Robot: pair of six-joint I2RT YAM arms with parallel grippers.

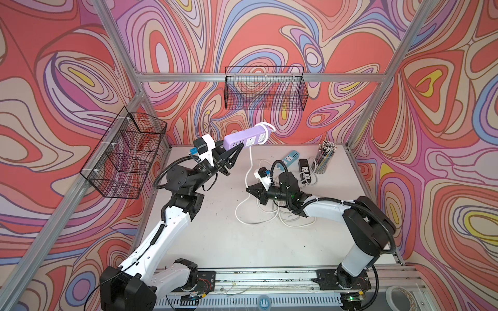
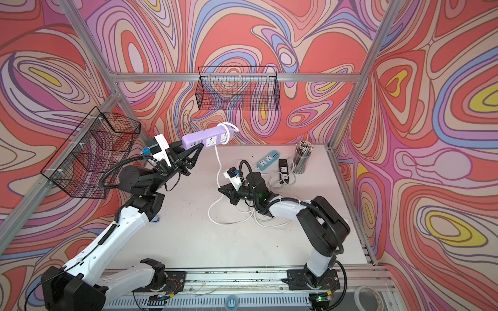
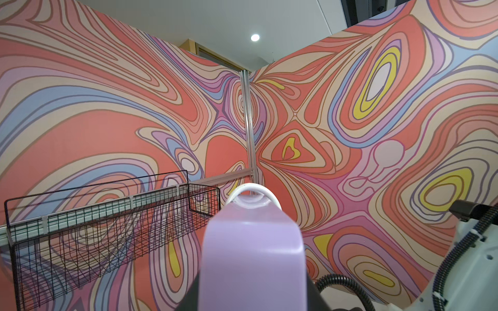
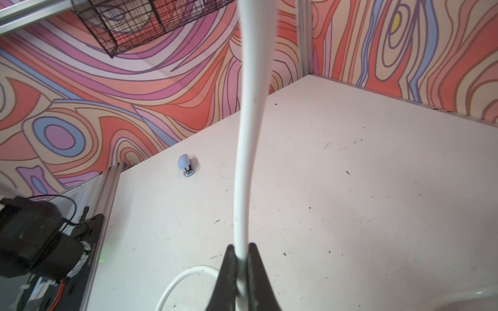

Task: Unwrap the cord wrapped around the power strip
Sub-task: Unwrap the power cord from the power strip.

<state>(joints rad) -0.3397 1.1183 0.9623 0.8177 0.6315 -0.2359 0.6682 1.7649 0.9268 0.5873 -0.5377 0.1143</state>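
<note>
Two wire baskets are hanging on the walls: the left basket (image 1: 126, 153) on the left wall and the far basket (image 1: 265, 91) on the far wall. Just right of the left basket, the left gripper (image 1: 235, 151) is clamping the near end of the purple power strip (image 1: 246, 137). It is holding the strip in the air above the far part of the table (image 1: 215, 229), tilted up toward the far wall. The white cord (image 1: 251, 159) is looping around the strip's far end (the left wrist view shows the loop arching over the tip) and dropping toward the table. Lower and to the right, the right gripper (image 4: 241, 249) is pinching that cord between closed fingers, with slack coils lying beside it. Further right, a blue power strip (image 1: 291, 156), a black power strip (image 1: 304, 167) and a cup of pencils (image 1: 324, 159) are sitting near the far right corner.
</note>
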